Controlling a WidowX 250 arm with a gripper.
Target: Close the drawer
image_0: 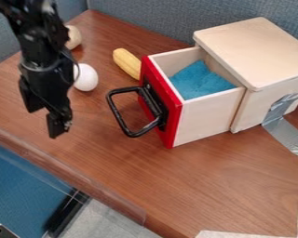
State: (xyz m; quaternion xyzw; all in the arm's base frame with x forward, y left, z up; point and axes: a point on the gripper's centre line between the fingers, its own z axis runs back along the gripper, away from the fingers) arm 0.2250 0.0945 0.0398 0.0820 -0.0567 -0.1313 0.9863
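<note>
The black arm comes in from the upper left and hangs down over the left part of the surface, near its front edge. The gripper points downward, slightly tilted, its two fingers spread apart with a gap between.

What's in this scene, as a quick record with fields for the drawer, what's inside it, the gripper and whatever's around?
drawer: pulled open from the wooden cabinet; red front, black handle
inside drawer: blue, sponge-like piece
gripper: open and empty, on the handle's side, apart from it
behind the drawer front: yellow toy, probably a corn cob
near the arm: white egg-shaped object; beige rounded object, partly hidden
cabinet side: silver tape running down to the tabletop
task status: drawer not yet closed
</note>
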